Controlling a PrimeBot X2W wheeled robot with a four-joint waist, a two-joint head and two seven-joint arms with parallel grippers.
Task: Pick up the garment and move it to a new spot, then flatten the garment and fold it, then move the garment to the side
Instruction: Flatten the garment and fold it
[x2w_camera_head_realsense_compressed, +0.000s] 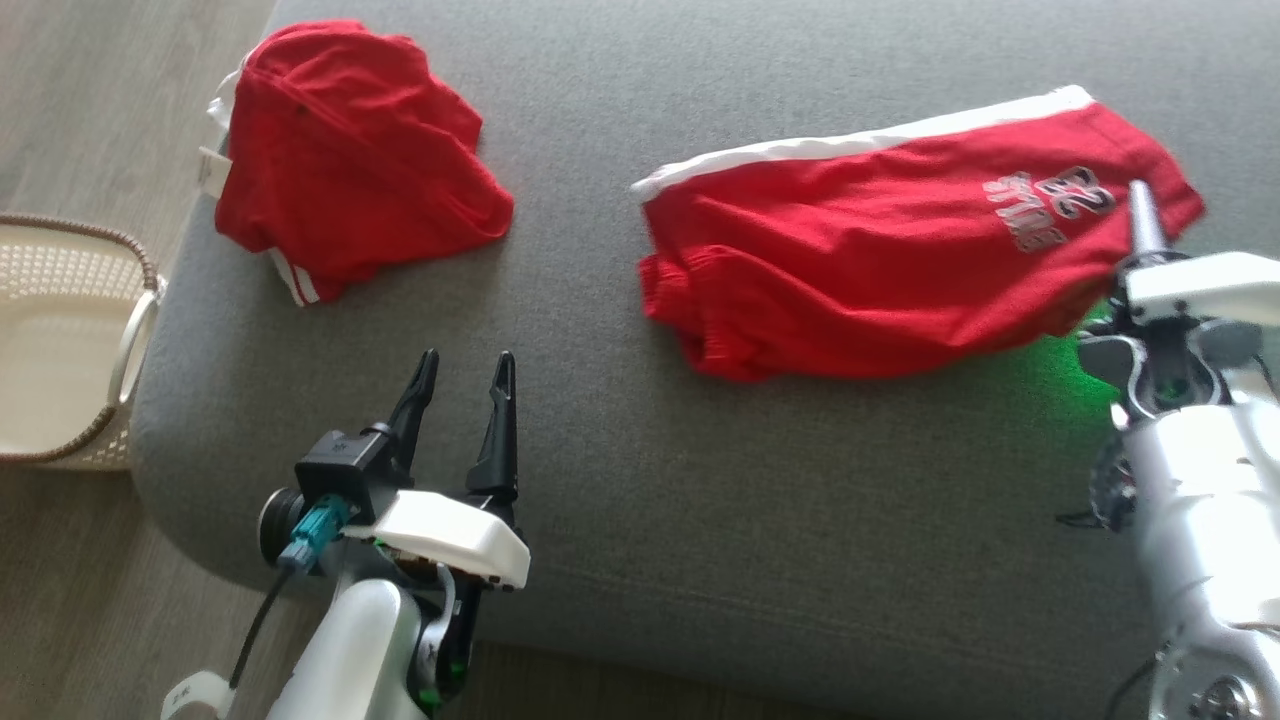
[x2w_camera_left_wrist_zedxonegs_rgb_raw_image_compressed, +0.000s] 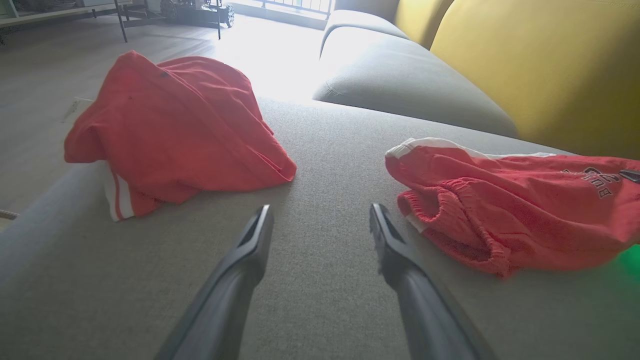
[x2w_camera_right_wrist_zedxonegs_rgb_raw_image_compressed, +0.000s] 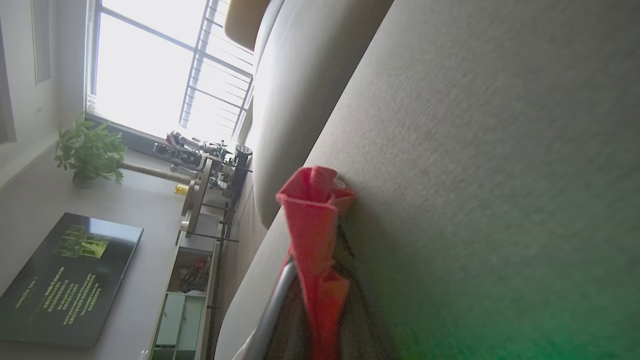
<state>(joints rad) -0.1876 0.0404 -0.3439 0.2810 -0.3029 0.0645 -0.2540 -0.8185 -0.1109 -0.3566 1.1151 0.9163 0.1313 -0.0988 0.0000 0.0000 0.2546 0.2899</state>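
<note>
Big grey cushion (x2w_camera_head_realsense_compressed: 800, 520) takes up most of the head view, and everything here plays out on it. Across its right half lies the garment (x2w_camera_head_realsense_compressed: 860, 260), red shorts with a white side stripe and a printed logo, spread long but rumpled, elastic hem bunched toward the cushion's middle. On the cushion's far left corner sits a second red garment (x2w_camera_head_realsense_compressed: 350, 160), heaped, its striped edge spilling over the side. Off the cushion's left edge, down on the floor, there's a cream basket (x2w_camera_head_realsense_compressed: 50, 270). Now the arms: the right gripper (x2w_camera_head_realsense_compressed: 1143, 215) is at the cushion's right side, fingers pinched onto the logo end of the shorts, and the right wrist view shows red cloth (x2w_camera_right_wrist_zedxonegs_rgb_raw_image_compressed: 312, 225) caught between them. The left gripper (x2w_camera_head_realsense_compressed: 466, 358) hovers over the cushion's near left part, fingers spread wide, nothing in them.
</note>
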